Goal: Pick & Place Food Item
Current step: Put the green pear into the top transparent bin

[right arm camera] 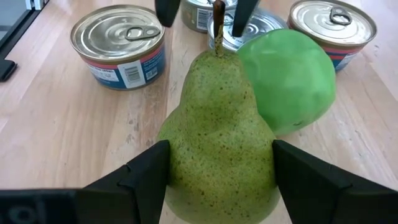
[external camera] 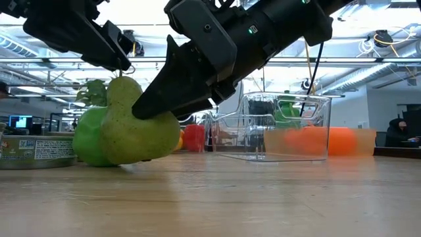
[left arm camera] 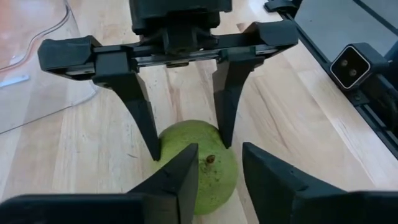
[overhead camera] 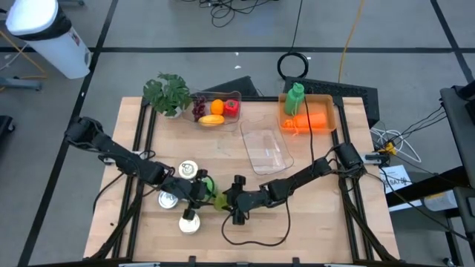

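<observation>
While pinched at its belly by right gripper [right arm camera: 214, 171], pear [right arm camera: 217, 130] upright on table [right arm camera: 74, 137]; left gripper [left arm camera: 214, 171] part-open astride stem, empty; close gently before any release.

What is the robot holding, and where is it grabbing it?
The right claw grips the pear around its fat lower body. The left claw sits at the pear's stem end, though its hold cannot be told.
</observation>
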Action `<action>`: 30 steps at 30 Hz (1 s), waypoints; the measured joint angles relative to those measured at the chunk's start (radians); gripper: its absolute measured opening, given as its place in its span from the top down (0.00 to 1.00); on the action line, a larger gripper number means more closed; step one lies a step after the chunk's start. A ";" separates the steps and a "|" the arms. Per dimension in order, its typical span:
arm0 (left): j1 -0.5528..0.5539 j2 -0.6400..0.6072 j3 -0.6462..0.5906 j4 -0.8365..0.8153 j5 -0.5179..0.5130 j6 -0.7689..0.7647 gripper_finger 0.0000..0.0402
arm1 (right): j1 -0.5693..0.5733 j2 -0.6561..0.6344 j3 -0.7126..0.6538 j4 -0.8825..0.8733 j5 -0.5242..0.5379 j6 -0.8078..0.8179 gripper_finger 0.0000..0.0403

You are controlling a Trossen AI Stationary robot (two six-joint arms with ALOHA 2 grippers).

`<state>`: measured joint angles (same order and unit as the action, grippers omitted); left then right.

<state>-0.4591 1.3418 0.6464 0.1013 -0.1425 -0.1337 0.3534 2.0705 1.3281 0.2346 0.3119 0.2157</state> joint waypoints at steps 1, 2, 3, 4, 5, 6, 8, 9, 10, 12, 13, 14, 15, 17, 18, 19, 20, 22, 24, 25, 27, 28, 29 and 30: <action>0.000 0.000 0.000 0.000 0.000 0.000 0.68 | 0.000 0.000 0.000 0.000 0.000 0.000 0.39; 0.000 0.000 0.000 0.000 0.000 0.000 0.68 | 0.000 0.000 0.000 0.000 0.000 0.000 0.39; 0.000 0.000 0.000 0.000 0.000 0.000 0.69 | 0.000 0.000 0.000 0.000 0.000 0.000 0.39; 0.000 0.000 0.000 0.000 0.000 0.000 0.70 | 0.000 0.000 0.000 0.000 0.000 0.000 0.39; 0.000 0.000 0.000 0.000 0.000 0.000 0.71 | 0.000 0.000 0.000 0.000 0.000 0.000 0.39; 0.000 0.000 0.000 0.000 0.000 0.000 0.72 | 0.000 0.000 0.000 0.000 0.000 0.000 0.39; 0.000 0.000 0.000 -0.001 0.000 0.000 0.74 | 0.000 0.000 0.000 0.000 0.000 0.000 0.39; 0.000 0.000 0.000 -0.001 0.000 0.000 0.75 | 0.000 0.000 0.000 0.000 0.000 0.000 0.39; 0.000 0.000 0.000 -0.002 0.000 0.000 0.76 | 0.000 0.000 0.000 0.000 0.000 0.000 0.39; 0.000 0.000 0.000 -0.005 0.000 0.000 0.78 | 0.000 0.000 0.000 0.000 0.000 0.000 0.39; 0.000 0.000 0.000 -0.008 0.000 0.001 0.79 | 0.000 0.000 0.000 0.000 0.000 0.000 0.39; 0.000 0.000 0.000 -0.010 0.000 0.004 0.80 | 0.000 0.000 0.000 0.000 0.000 0.000 0.39; 0.000 0.000 0.000 -0.011 0.000 0.013 0.81 | 0.000 0.000 0.000 0.000 0.000 0.000 0.39; 0.000 0.000 0.000 -0.017 -0.001 0.032 0.84 | 0.000 0.000 0.000 0.000 0.000 0.000 0.39; 0.000 0.000 0.000 -0.021 -0.005 0.039 0.86 | 0.000 0.000 0.000 0.000 0.000 0.000 0.39; 0.000 0.000 0.000 -0.024 -0.013 0.047 0.89 | 0.000 0.000 0.000 0.000 0.000 0.000 0.39; 0.000 0.000 0.000 -0.024 -0.024 0.057 0.91 | 0.000 0.000 0.000 0.000 0.000 0.000 0.39; 0.004 0.000 0.000 -0.023 -0.036 0.079 0.96 | 0.000 0.000 0.000 0.000 0.000 0.000 0.39; 0.011 0.000 0.000 -0.023 -0.036 0.087 0.98 | 0.000 0.000 0.000 -0.001 0.002 0.001 0.39; 0.015 0.000 0.000 -0.023 -0.036 0.087 0.98 | 0.000 0.000 0.000 -0.002 0.002 0.001 0.39; 0.023 0.000 0.000 -0.018 -0.035 0.090 0.98 | -0.001 0.000 0.000 -0.002 0.002 0.001 0.39; 0.027 0.000 0.000 -0.010 -0.034 0.098 0.98 | -0.001 0.000 0.000 -0.002 0.003 0.001 0.39; 0.028 0.000 -0.001 0.003 -0.034 0.107 0.99 | -0.001 0.000 0.000 0.000 0.003 0.001 0.39; 0.030 0.000 -0.001 0.019 -0.035 0.113 0.99 | -0.001 -0.001 0.000 0.001 0.003 0.001 0.39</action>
<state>-0.4296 1.3422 0.6453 0.1199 -0.1777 -0.0209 0.3527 2.0693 1.3281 0.2359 0.3151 0.2167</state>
